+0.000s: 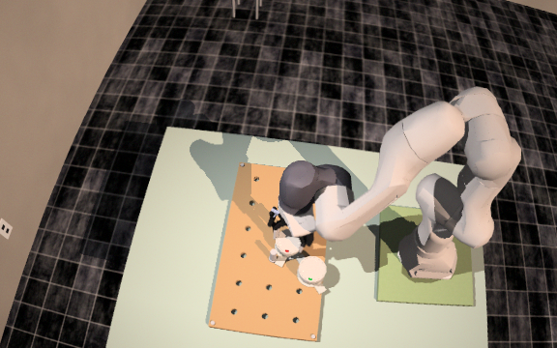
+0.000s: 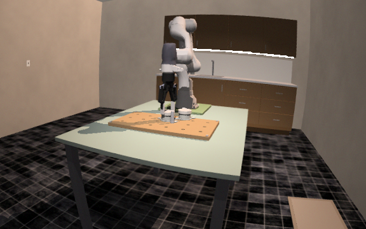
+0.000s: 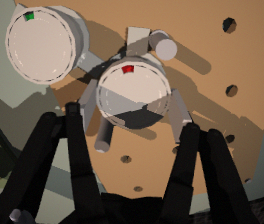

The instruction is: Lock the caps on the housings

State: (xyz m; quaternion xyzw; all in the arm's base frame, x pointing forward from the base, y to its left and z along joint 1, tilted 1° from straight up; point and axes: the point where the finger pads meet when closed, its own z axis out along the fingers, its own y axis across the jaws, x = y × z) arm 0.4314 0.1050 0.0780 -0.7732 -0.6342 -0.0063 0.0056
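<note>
caps are being locked one at a time: the claw (image 3: 131, 137) is gripping the red-marked cap (image 3: 132, 91), needing a level clockwise twist so its housing (image 1: 278, 258) is staying upright.

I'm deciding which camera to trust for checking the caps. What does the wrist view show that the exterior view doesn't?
Only the wrist view shows the cap tops: a red mark on the cap between the fingers, and a green mark on the other cap. Only the exterior view shows the whole arm, the table on its legs, the kitchen cabinets, and both housings standing upright. Both show the gripper closed on the red-marked cap and the orange pegboard beneath.
</note>
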